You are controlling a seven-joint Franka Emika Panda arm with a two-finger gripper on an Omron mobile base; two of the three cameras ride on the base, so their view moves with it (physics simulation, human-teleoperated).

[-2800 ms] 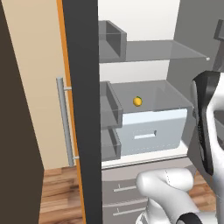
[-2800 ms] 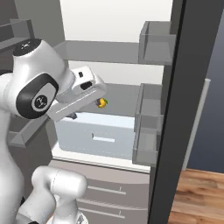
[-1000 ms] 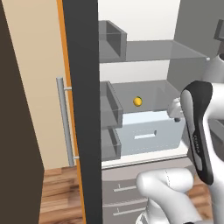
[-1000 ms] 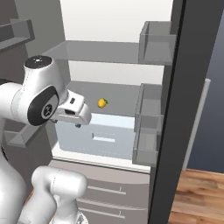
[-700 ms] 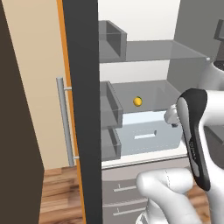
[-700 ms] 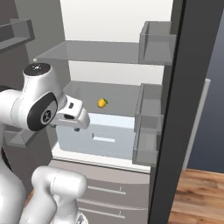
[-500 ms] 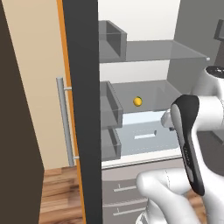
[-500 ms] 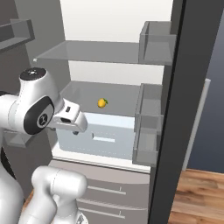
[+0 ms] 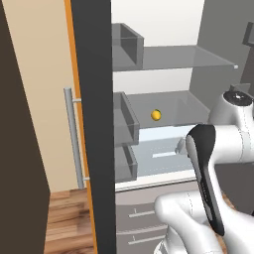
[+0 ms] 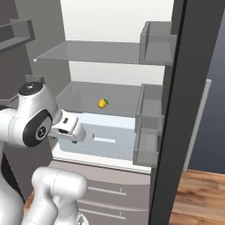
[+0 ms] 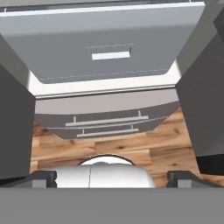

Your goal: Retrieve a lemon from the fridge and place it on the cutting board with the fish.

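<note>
Lemon point(image 9: 156, 115) on the glass shelf inside the open fridge point(image 9: 163, 59), near round, long axis unclear. Gripper point(image 11: 112, 177) below, fingers spread wide, aimed down at drawers.

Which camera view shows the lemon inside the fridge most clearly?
The right base view shows it best: the lemon sits unobstructed on the glass shelf of the open fridge, above the pale drawer. In the left base view the lemon is also visible but looks smaller. The hand view looks down at the drawer front and the floor.
</note>
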